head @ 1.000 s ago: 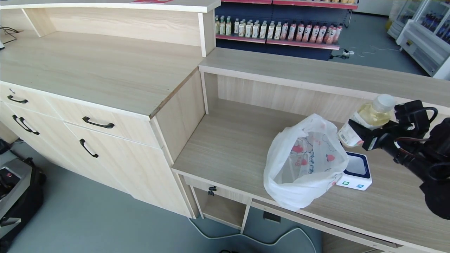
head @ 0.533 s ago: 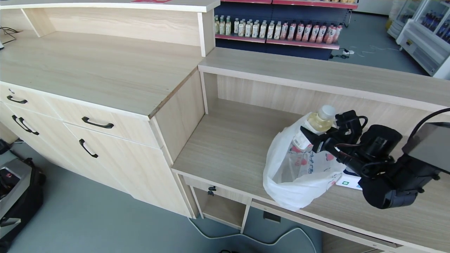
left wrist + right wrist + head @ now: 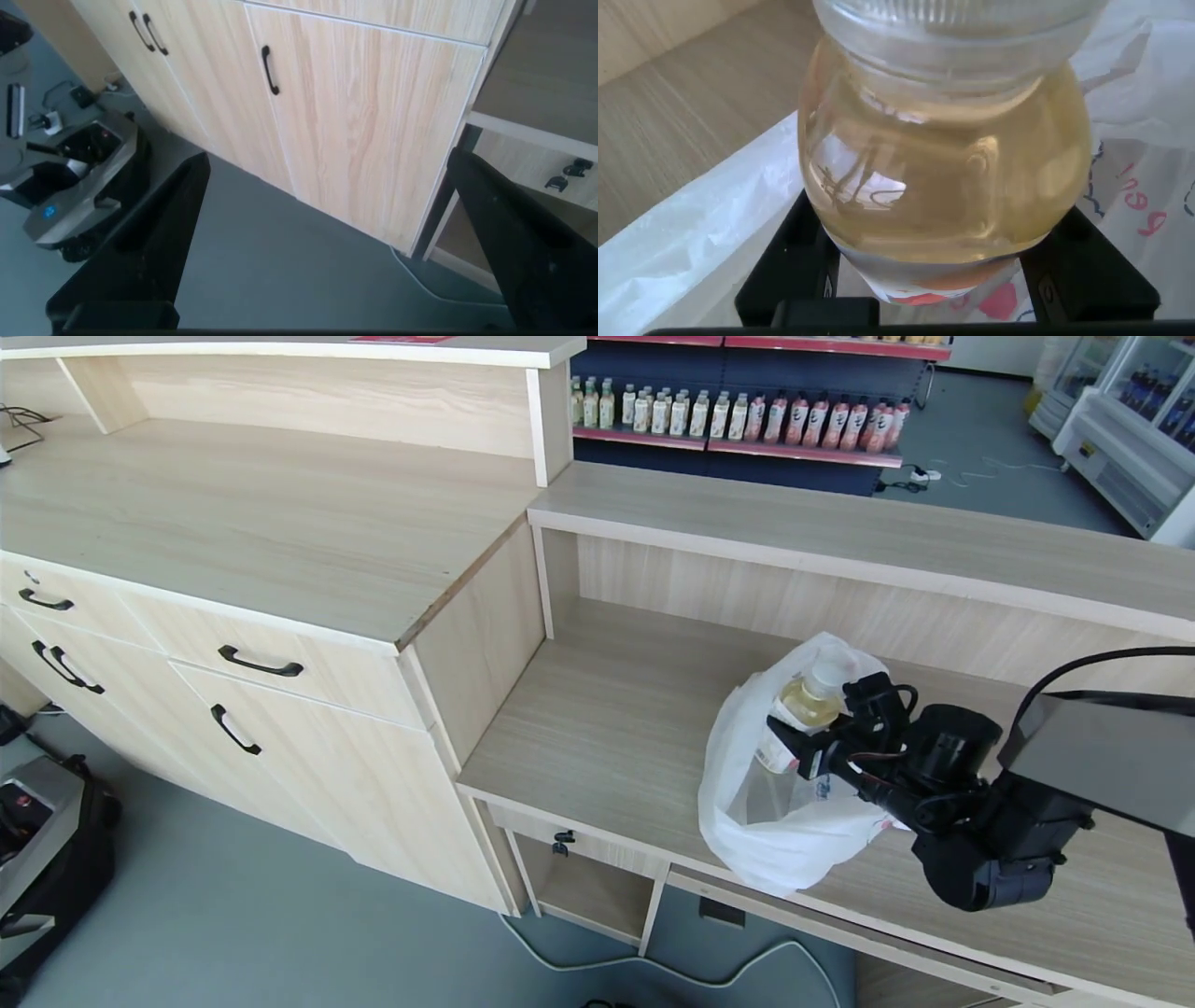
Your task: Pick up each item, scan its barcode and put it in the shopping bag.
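A clear bottle (image 3: 805, 707) of yellowish drink with a white cap stands upright in the mouth of the white shopping bag (image 3: 747, 803) on the lower wooden counter (image 3: 616, 709). My right gripper (image 3: 810, 749) is shut on the bottle's lower body, at the label. In the right wrist view the bottle (image 3: 943, 159) is close up between the black fingers (image 3: 799, 275), with the bag's plastic (image 3: 710, 243) around it. My left gripper (image 3: 318, 252) hangs open and empty over the floor beside the cabinet doors (image 3: 374, 112).
A raised ledge (image 3: 840, 532) runs behind the lower counter. A taller counter (image 3: 233, 523) with drawers stands to the left. Shelves of bottles (image 3: 738, 420) line the back. A cable (image 3: 653, 961) lies on the floor below.
My right arm has carried the bottle left and down, from above the white scanner box into the bag's mouth. The arm now covers the scanner.
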Controlling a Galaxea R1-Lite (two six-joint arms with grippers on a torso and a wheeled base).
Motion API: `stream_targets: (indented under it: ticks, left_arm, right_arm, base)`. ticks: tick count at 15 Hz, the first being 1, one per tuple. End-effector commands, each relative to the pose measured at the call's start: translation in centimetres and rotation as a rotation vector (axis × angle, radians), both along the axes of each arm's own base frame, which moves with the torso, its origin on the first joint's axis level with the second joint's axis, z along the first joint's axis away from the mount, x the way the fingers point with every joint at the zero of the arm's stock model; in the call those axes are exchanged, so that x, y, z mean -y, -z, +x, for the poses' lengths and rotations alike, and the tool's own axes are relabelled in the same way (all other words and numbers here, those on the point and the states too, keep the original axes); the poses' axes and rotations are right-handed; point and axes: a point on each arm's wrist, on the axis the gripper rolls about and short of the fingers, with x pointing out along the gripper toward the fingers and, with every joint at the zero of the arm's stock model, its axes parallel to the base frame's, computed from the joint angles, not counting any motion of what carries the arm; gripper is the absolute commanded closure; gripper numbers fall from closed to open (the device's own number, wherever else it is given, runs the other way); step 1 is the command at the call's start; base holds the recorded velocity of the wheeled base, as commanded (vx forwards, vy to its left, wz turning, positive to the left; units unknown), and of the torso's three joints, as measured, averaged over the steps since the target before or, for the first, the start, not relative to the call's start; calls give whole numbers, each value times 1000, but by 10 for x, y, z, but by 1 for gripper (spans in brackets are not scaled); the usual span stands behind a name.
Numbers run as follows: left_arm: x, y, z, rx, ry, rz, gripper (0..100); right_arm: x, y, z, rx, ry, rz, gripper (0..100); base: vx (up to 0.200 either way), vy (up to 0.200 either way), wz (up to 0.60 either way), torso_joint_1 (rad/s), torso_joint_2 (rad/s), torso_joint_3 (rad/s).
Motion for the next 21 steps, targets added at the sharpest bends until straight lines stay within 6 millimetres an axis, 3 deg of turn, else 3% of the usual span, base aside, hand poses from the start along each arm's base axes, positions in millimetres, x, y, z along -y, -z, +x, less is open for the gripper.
stream_targets:
  ticks: [1,21]
  left_arm:
    - [0,0,0,1,-1,0,0]
    - [0,0,0,1,-1,0,0]
  right_arm:
    - [4,9,-6,-42,10,-7,100]
    - [7,30,7,-59,21,-21,100]
  base:
    - [0,0,0,0,0,0]
    - [0,0,0,0,0,0]
